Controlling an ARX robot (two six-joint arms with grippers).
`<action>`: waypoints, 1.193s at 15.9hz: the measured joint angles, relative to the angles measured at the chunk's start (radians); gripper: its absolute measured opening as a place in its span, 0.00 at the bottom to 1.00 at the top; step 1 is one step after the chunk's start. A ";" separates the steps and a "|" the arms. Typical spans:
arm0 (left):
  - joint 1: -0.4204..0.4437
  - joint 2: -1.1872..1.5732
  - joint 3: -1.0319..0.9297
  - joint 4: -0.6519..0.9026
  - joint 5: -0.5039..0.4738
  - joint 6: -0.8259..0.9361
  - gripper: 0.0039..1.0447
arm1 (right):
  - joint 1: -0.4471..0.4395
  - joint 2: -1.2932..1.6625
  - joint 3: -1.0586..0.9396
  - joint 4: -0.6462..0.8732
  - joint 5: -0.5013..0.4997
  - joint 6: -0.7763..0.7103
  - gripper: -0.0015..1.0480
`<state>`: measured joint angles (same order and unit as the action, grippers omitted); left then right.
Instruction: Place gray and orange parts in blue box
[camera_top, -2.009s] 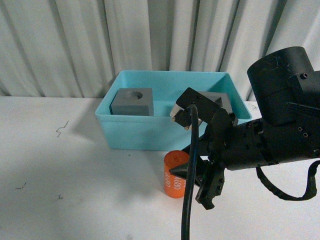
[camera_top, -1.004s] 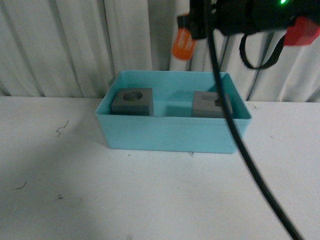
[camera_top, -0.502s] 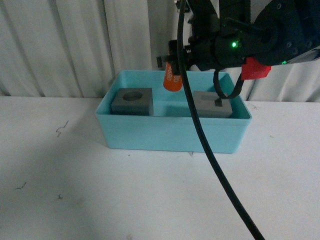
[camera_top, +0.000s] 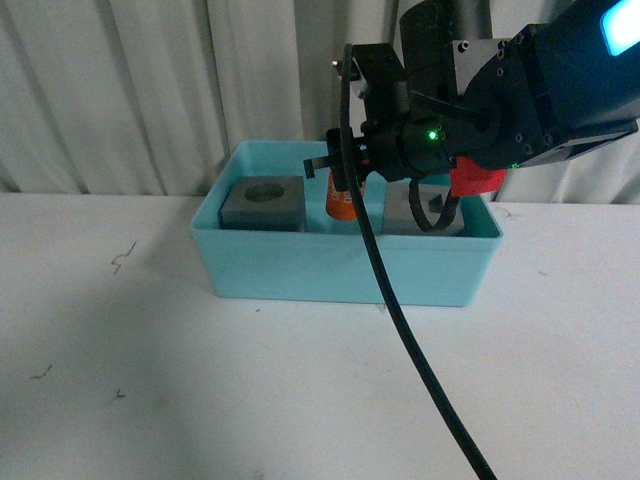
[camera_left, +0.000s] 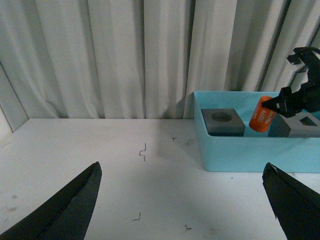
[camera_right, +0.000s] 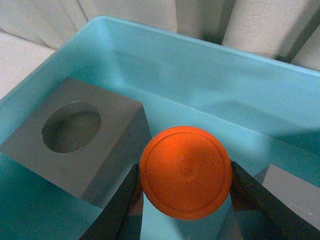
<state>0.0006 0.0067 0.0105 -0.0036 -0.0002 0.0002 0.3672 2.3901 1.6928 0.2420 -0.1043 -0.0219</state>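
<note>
Two gray cubes flank the right hand's orange cylinder, seemingly unreleased.

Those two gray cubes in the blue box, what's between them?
The orange cylinder, gripped by the right hand, hangs between the round-hole cube and the other cube. The right wrist view shows it best.
</note>
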 joint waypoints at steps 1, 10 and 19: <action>0.000 0.000 0.000 0.000 0.000 0.000 0.94 | 0.005 0.012 0.007 -0.006 0.003 0.001 0.42; 0.000 0.000 0.000 0.000 0.000 0.000 0.94 | 0.026 0.049 0.056 -0.063 0.020 0.004 0.67; 0.000 0.000 0.000 0.000 0.000 0.000 0.94 | -0.095 -0.463 -0.358 0.194 -0.023 0.068 0.94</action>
<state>0.0006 0.0067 0.0105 -0.0036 -0.0002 0.0002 0.2726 1.9270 1.3346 0.4362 -0.1272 0.0456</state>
